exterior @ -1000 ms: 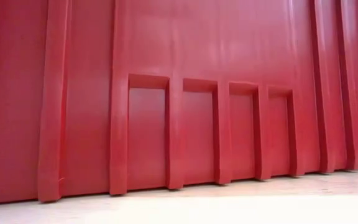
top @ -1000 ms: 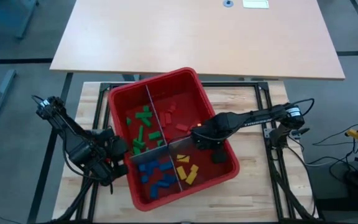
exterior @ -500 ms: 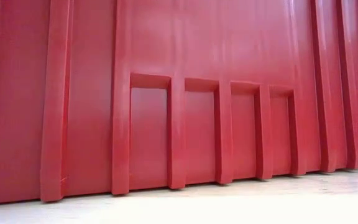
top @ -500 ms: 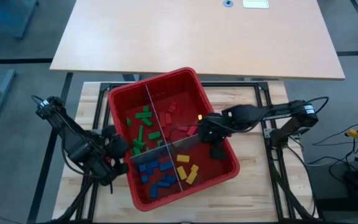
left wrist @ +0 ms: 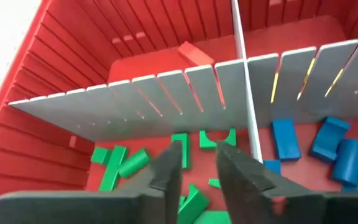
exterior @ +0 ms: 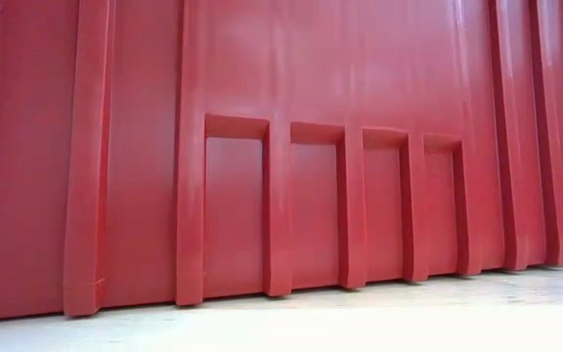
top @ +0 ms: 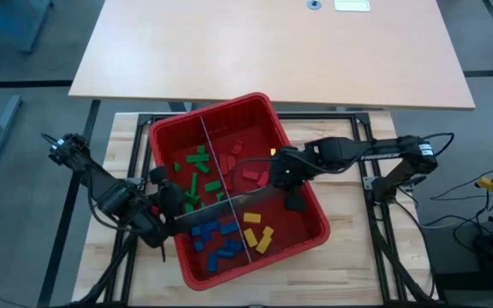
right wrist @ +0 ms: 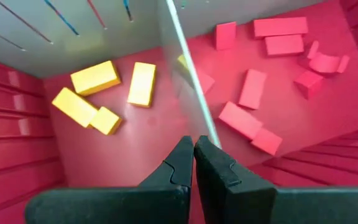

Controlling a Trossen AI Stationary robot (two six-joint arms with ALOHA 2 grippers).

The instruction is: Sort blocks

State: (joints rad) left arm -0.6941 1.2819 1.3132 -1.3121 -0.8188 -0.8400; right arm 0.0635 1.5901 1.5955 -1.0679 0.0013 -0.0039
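The blocks [top: 202, 175] lie inside the red bin [top: 173, 128], which grey slotted panels [top: 246, 198] split into four compartments: green ones far-left, red ones [top: 248, 172] far-right, blue ones [top: 216, 238] near-left, yellow ones [top: 258, 233] near-right. In the high view nearly every block appears to sit in its own colour's cell; a stray yellow one is evident in the red cell by the right gripper, and other small pieces under the arms cannot be ruled out. The right gripper [right wrist: 194, 163] hangs over the divider between the yellow and red cells, fingers pressed together with nothing visible between them, so it reads as clenched empty. The right wrist view shows yellow blocks [right wrist: 95, 77] on one side of the panel and red blocks [right wrist: 252, 88] on the other. The left gripper [left wrist: 199, 168] hovers at the bin's left wall above the green cell, fingers parted with a gap and nothing held; green blocks [left wrist: 132, 163] lie beneath it and blue ones [left wrist: 284, 138] beyond the cross panel. The low view is filled by the bin's outer wall. Judgement: sorting looks near complete or between picks. Next move calls for picking up the misplaced yellow piece; the right pincer would need to open before descending, and must clear the thin panel edge directly below it.
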